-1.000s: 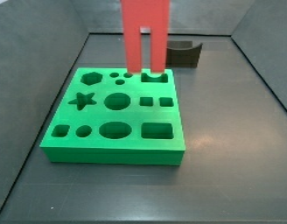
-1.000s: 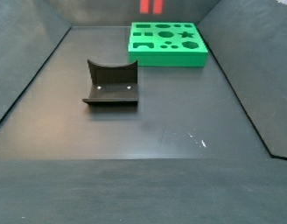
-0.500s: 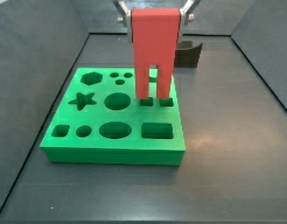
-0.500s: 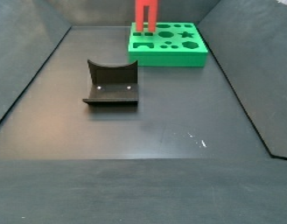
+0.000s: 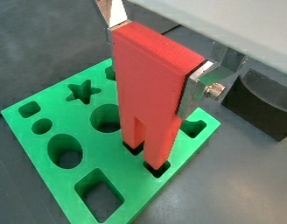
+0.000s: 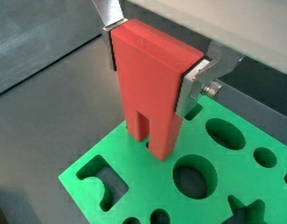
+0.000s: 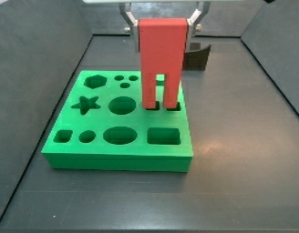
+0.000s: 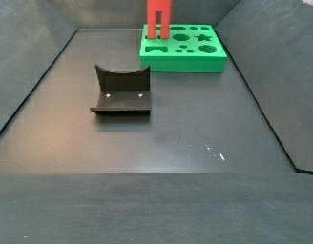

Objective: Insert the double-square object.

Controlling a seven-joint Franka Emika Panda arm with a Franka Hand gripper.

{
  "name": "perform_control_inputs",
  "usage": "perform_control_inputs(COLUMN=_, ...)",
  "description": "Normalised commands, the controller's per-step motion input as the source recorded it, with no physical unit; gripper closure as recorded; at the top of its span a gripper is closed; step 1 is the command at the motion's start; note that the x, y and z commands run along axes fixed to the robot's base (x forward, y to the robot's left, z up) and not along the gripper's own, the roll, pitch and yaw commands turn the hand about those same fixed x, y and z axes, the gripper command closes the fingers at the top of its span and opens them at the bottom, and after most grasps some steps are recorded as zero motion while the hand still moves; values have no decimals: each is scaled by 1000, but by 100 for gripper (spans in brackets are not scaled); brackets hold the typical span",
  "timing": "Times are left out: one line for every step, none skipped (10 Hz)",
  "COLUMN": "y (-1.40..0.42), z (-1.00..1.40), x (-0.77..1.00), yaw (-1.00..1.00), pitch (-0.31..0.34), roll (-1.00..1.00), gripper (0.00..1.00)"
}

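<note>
The double-square object (image 7: 162,55) is a tall red block with two prongs below. It stands upright over the green board (image 7: 103,136). My gripper (image 7: 162,13) is shut on its upper part, with silver fingers (image 5: 202,80) on both sides in both wrist views. The prong tips hang just above the two small square holes at the board's right middle (image 5: 149,159). In a wrist view the block (image 6: 152,83) hangs over the board (image 6: 122,179). In a side view the block (image 8: 158,19) rises from the board (image 8: 187,57) at the far end.
The dark fixture stands behind the board in a side view (image 7: 196,56) and alone mid-floor in a side view (image 8: 121,91). Other cut-outs in the board include a star (image 7: 87,104) and a large round hole (image 7: 121,106). Grey sloping walls (image 7: 280,82) ring the floor.
The gripper carried the red block from over the board's back row forward to the two square holes and lowered it. The prong tips now hang just above them.
</note>
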Motion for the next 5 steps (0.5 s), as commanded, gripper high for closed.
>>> perform_control_inputs(y=-40, z=-237, x=254, yaw=0, pitch=0, roll=-116, gripper=100)
perform_control_inputs(y=-26, z=-209, x=154, yaw=0, pitch=-19, roll=-126, gripper=100)
perform_control_inputs(y=-14, z=-140, x=0, yaw=0, pitch=-76, roll=-150, gripper=100)
perform_control_inputs(y=0, z=-200, x=51, yaw=0, pitch=-4, roll=-89, gripper=100)
perform_control_inputs(y=0, z=-286, x=0, yaw=0, pitch=-6, roll=-26, gripper=100)
